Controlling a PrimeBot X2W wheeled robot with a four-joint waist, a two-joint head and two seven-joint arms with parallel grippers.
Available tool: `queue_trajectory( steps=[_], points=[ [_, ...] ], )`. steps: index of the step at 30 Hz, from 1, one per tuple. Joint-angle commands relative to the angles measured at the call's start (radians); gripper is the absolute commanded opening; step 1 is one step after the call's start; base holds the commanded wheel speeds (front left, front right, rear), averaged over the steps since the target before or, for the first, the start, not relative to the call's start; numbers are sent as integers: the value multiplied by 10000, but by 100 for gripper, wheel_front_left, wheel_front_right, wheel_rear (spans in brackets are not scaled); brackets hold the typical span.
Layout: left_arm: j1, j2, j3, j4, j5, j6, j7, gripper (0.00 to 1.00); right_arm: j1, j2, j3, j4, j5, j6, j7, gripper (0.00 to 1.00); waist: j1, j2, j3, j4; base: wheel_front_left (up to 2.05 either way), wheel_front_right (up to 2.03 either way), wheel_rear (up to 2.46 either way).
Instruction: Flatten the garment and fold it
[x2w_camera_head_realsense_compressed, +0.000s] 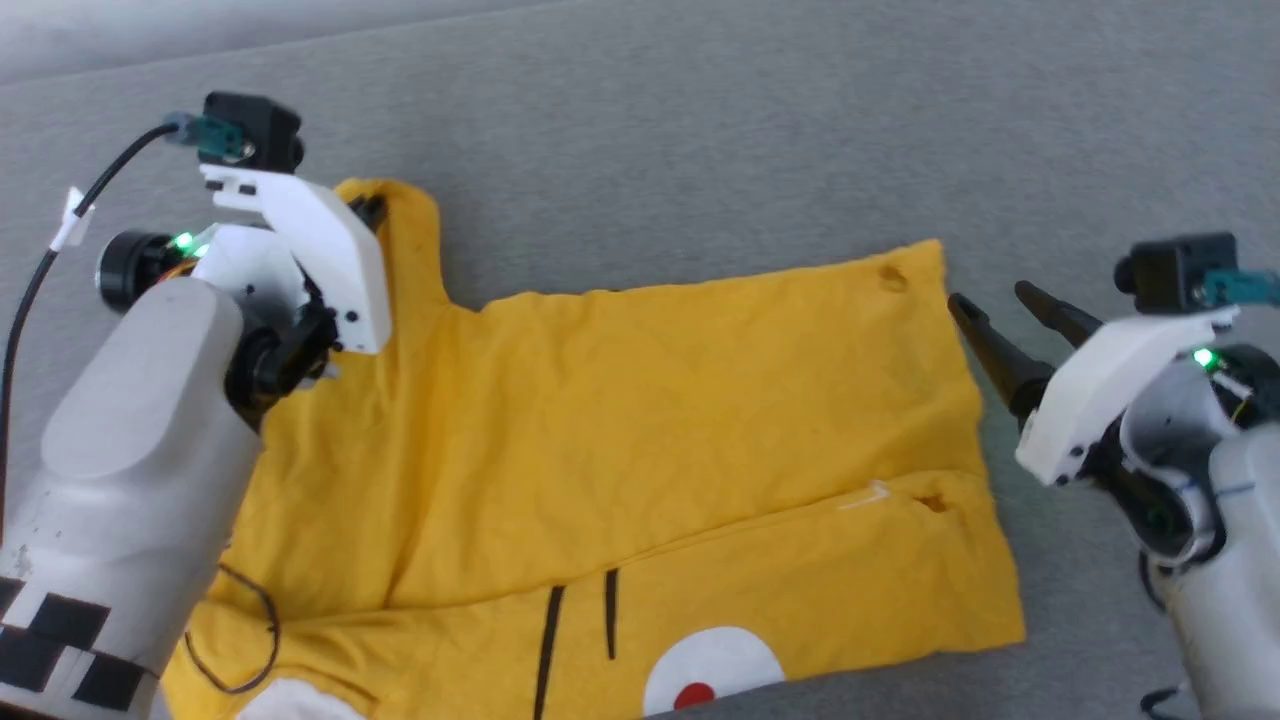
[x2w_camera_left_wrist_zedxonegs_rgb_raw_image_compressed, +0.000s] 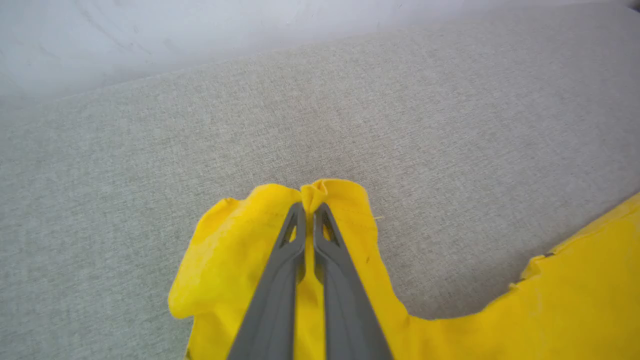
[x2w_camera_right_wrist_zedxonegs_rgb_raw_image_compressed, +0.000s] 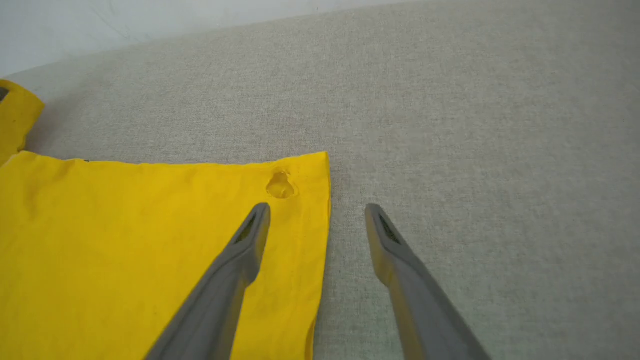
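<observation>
The garment (x2w_camera_head_realsense_compressed: 640, 420), a bright yellow T-shirt, lies spread on the grey fabric surface, with black lines and a white oval with a red dot near the bottom edge of the head view. Its far-left sleeve (x2w_camera_left_wrist_zedxonegs_rgb_raw_image_compressed: 240, 240) is pinched at the hem by my left gripper (x2w_camera_left_wrist_zedxonegs_rgb_raw_image_compressed: 310, 206), shut on a small fold of cloth. In the head view the left gripper (x2w_camera_head_realsense_compressed: 368, 210) sits at that sleeve's top. My right gripper (x2w_camera_right_wrist_zedxonegs_rgb_raw_image_compressed: 317, 212) is open, straddling the shirt's far right edge (x2w_camera_right_wrist_zedxonegs_rgb_raw_image_compressed: 322, 210), one finger over the cloth and one over the bare surface. In the head view the right gripper (x2w_camera_head_realsense_compressed: 985, 300) points at that edge.
A grey woven surface (x2w_camera_head_realsense_compressed: 700, 130) stretches all round the shirt, with a pale wall or edge (x2w_camera_left_wrist_zedxonegs_rgb_raw_image_compressed: 150, 30) beyond it. A thin black cable loop (x2w_camera_head_realsense_compressed: 245, 640) lies on the shirt by my left forearm. A small pucker (x2w_camera_right_wrist_zedxonegs_rgb_raw_image_compressed: 280, 185) marks the shirt's far right corner.
</observation>
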Motion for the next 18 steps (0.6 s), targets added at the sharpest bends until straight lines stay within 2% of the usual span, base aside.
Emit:
queue_trajectory(
  steps=[1,7,13,18],
  points=[
    [161,-55,37,-321,61,70,-146,0,-447,-205,222,265,173,-9,349,100,-3,0,-104,635,0,0,0],
    [312,-4,2,-1436,91,223,-187,0,-1879,-696,1322,1283,683,-9,1311,100,-3,0,223,1196,0,0,0],
    [439,99,38,-1965,33,345,-155,0,-2930,-958,2563,2581,1052,-9,2067,100,-3,0,503,1431,0,0,0],
    [601,162,51,-2068,-36,412,-146,0,-3100,-1064,3629,3636,1686,-9,3655,100,-3,0,547,1487,0,0,0]
  ],
)
